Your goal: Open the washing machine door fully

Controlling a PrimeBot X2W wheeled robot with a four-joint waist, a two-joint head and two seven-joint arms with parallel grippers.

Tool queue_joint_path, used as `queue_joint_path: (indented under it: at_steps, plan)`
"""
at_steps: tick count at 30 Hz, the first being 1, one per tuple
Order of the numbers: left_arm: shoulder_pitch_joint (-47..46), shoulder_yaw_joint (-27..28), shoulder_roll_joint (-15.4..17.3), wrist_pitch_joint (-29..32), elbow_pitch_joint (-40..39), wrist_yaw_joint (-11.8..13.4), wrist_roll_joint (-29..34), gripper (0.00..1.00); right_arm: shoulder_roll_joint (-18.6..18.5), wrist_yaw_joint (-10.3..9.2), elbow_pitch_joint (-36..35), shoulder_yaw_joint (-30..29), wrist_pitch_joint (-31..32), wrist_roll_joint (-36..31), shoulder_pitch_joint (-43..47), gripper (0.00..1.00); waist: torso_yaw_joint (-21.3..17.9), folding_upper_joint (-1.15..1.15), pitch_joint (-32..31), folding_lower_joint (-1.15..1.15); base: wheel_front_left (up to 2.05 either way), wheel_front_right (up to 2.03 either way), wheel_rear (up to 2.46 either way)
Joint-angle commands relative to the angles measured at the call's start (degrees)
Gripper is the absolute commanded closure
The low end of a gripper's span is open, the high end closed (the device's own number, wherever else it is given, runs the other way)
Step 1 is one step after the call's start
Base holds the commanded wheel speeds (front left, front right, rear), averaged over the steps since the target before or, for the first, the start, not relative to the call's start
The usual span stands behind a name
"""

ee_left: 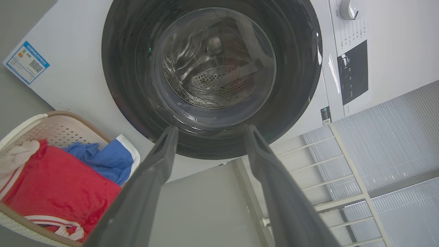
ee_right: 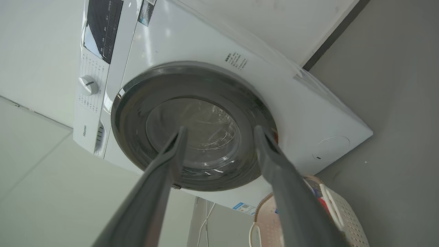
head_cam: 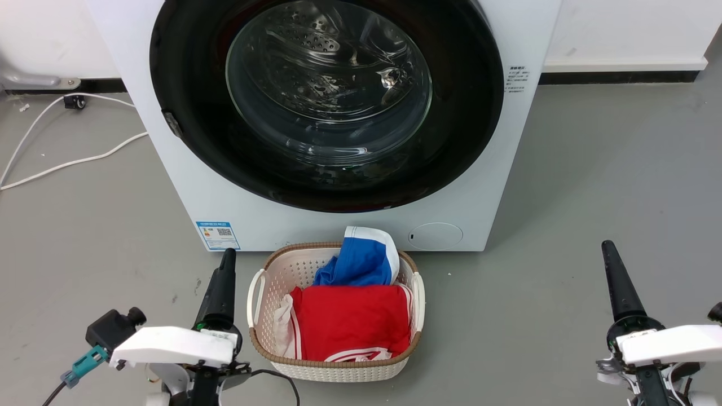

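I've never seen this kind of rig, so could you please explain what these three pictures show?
A two-armed wheeled robot faces a big white front-loading washing machine. One picture looks down from its head; the other two look along each arm's jaws from wrist cameras. The machine's large round glossy black door is shut. On the grey floor before it sits a cream perforated laundry basket holding a red garment and a blue garment. Both pairs of jaws stand open, holding nothing.
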Motion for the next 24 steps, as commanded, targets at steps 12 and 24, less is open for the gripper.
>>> queue_joint_path:
  at_steps: [12, 24]
  plan:
    - [-2.19, -3.63, 0.27, -2.75, -1.05, 1.24, 18.94, 0.0, -0.71, 0.08, -3.79, 1.05, -1.19, -16.82, 1.0, 0.0, 0.31, 0.0, -0.13, 0.0, 0.0, 0.0, 0.0]
    - [-2.66, -6.99, 2.16, -4.88, -0.28, 3.38, 31.42, 0.0, -0.83, 0.09, -5.63, 1.04, -0.6, -28.89, 2.24, 0.0, 0.59, 0.0, -0.36, 0.0, 0.0, 0.0, 0.0]
